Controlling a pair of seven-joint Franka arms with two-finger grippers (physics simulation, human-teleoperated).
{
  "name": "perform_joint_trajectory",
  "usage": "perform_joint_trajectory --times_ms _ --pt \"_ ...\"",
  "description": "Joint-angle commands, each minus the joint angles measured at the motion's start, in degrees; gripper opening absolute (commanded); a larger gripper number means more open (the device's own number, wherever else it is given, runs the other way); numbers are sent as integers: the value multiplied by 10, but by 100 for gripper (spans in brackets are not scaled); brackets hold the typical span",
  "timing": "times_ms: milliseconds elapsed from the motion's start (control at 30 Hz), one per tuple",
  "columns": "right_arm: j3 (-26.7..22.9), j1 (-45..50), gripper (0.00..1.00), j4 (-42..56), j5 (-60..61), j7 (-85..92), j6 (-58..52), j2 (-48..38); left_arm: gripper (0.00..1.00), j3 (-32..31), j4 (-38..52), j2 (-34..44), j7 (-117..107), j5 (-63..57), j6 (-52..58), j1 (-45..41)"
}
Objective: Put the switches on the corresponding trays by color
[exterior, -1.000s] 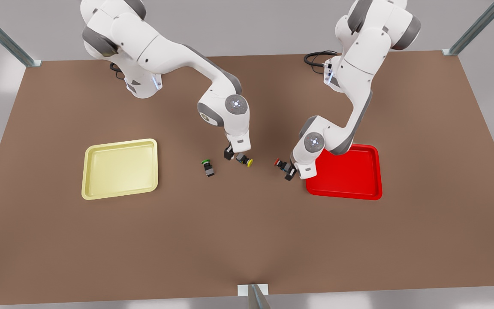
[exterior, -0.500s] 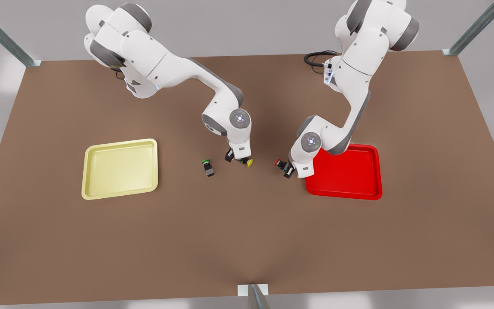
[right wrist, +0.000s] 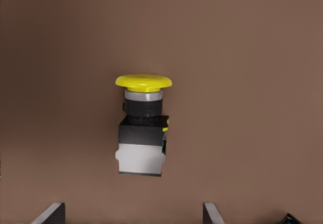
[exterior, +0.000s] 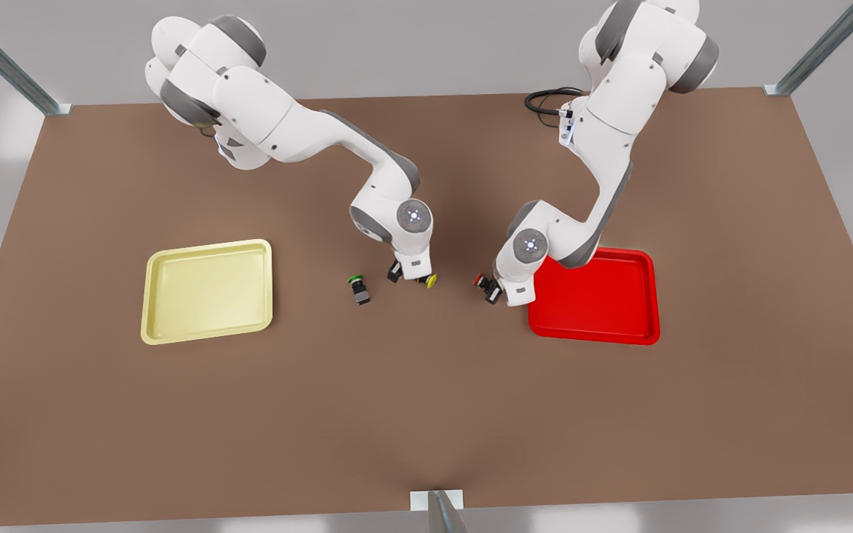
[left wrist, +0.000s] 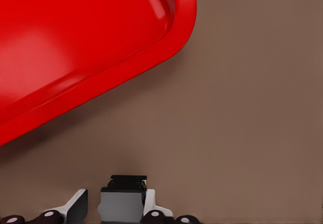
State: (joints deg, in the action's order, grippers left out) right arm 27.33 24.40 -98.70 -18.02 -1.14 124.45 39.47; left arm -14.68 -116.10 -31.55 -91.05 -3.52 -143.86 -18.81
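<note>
Switches sit mid-table, none in a tray yet. Going from the front view's left: yellow tray (exterior: 208, 291) bare, then green switch (exterior: 358, 289) lying untouched on the table (exterior: 426, 414). Next, the right gripper (exterior: 409, 275) has come down lower than a second ago and is still short of the yellow switch (exterior: 426, 280); in its wrist view the yellow switch (right wrist: 143, 125) lies on its side ahead of the two fingertips (right wrist: 50, 213), which are spread wide, not touching it. Likely next: reach it, close and lift, then carry to the yellow tray, well apart across the table. Further right, the left gripper (exterior: 495, 291) has dropped onto the red switch (exterior: 483, 281); its wrist view shows fingers (left wrist: 76, 208) set just beside the grey body (left wrist: 122, 200), still a small gap on one side, so not pinching yet. Red tray (exterior: 597, 300) is just beside it, a short carry.
</note>
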Motion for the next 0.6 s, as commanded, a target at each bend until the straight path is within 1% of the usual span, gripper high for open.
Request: perform_joint_trajectory --times_ms 0,67,367,433,567 --pt "0 -1 100 0 0 0 0 0 55 0 0 0 0 0 0 0" --pt "0 1 100 0 -1 0 1 2 53 0 0 -3 0 1 0 0" --pt "0 3 100 2 -3 5 10 9 54 -8 -2 -7 -7 6 1 0" --pt "-1 4 100 2 -4 6 26 10 53 -8 -2 -7 -6 6 2 0" --pt "-3 4 100 2 -5 5 38 14 53 -5 0 11 3 6 23 1"
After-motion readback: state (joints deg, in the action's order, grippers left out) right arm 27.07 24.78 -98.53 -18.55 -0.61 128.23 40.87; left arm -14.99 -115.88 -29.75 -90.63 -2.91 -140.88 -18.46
